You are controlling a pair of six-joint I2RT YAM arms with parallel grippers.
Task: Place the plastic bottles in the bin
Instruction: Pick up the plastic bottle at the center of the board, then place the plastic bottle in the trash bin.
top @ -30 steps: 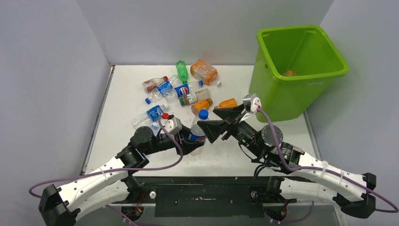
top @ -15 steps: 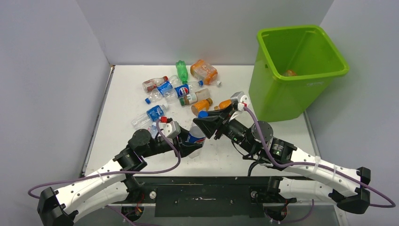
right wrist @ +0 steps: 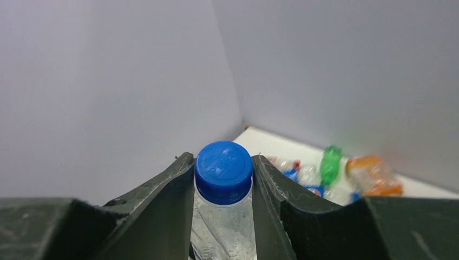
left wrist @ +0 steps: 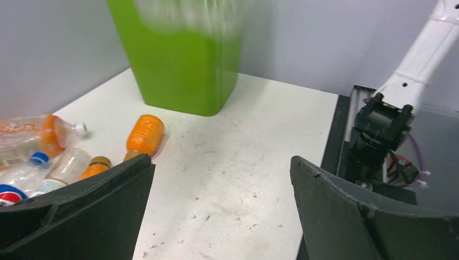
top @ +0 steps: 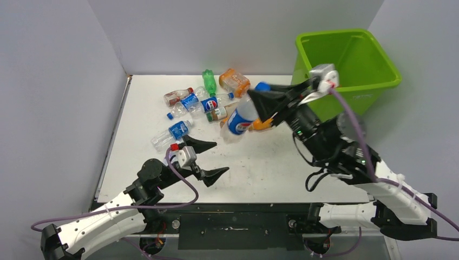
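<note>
Plastic this thin will weigh almost nothing and give under pressure, so the clear crushed bottle with the blue cap and blue Pepsi label point(top: 240, 116) is best taken where it is stiffest, at the neck and cap. That is where the right gripper point(top: 260, 103) has it: its black jaws are closed tight on either side of the cap, which shows between them in the wrist view. The body hangs tilted in the air above the white table point(top: 270, 168), near the large lime-green plastic bin point(top: 325, 116) but not yet over its rim. A smooth, dented wall can slip or buckle, so a hold on the body would probably be less sure. The left gripper point(top: 221, 157) hovers well above the near part of the table, jaws spread wide with nothing between them. The other small crushed bottles point(top: 200, 101), clear, orange and one green, lie in a loose heap toward the far left of the table, well apart from the bin.
</note>
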